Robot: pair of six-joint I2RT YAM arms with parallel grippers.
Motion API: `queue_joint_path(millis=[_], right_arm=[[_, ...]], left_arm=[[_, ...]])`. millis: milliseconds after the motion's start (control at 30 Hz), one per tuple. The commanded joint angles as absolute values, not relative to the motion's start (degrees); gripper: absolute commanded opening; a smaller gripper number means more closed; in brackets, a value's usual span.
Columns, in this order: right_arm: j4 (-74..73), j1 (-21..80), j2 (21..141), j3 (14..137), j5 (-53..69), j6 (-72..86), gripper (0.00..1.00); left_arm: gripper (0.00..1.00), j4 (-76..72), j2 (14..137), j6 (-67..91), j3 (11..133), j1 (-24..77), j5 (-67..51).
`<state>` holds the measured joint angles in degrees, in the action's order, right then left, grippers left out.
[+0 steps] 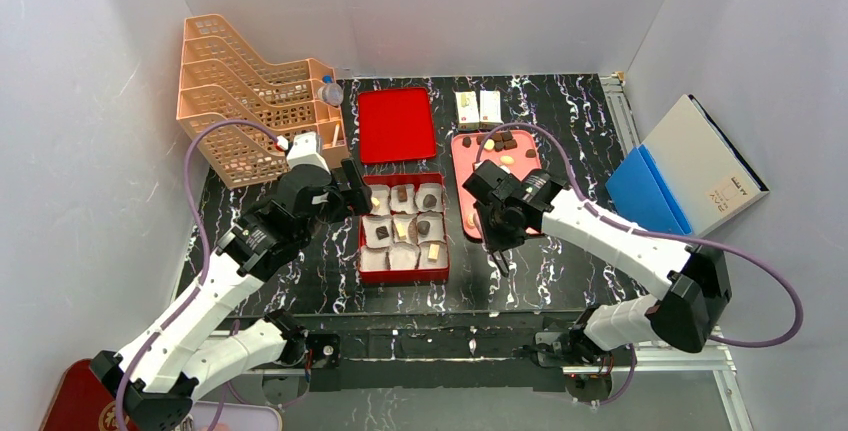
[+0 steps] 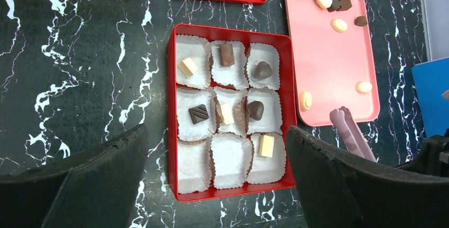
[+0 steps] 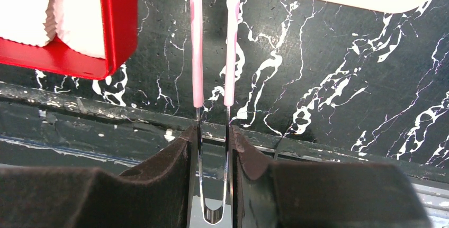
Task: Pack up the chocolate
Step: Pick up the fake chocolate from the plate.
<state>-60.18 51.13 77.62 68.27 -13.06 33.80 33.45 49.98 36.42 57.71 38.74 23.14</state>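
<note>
On the black, white-veined marble tabletop [image 1: 300, 281], a shallow red square box [image 2: 172, 133] lined with nine white crinkled paper cups [image 2: 229, 160] holds seven chocolate pieces [image 2: 226, 54], some dark and some pale. Two cups in its near row are empty. More chocolate lies on the pink rectangular plastic tray [image 2: 333, 64] just right of the box, most of it clustered at the far end. The left gripper [image 2: 216, 135] hovers above the box with its jaws wide apart, holding nothing. The right gripper [image 3: 213, 131] is clamped on slim metal tweezers with pink tips [image 3: 197, 53], and those tips lie at the tray's near edge.
</note>
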Motion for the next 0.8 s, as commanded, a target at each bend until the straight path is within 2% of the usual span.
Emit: queue_joint_path(millis=[0, 767], right_arm=[[-57.0, 49.1, 78.4, 67.2, -11.4, 31.3, 0.33], [-51.2, 45.5, 86.4, 68.1, -7.3, 27.8, 0.32]], left_arm=[[0.98, 33.9, 48.7, 36.2, 57.6, 38.9, 23.7], [0.98, 34.0, 48.7, 35.3, 57.5, 38.9, 23.9]])
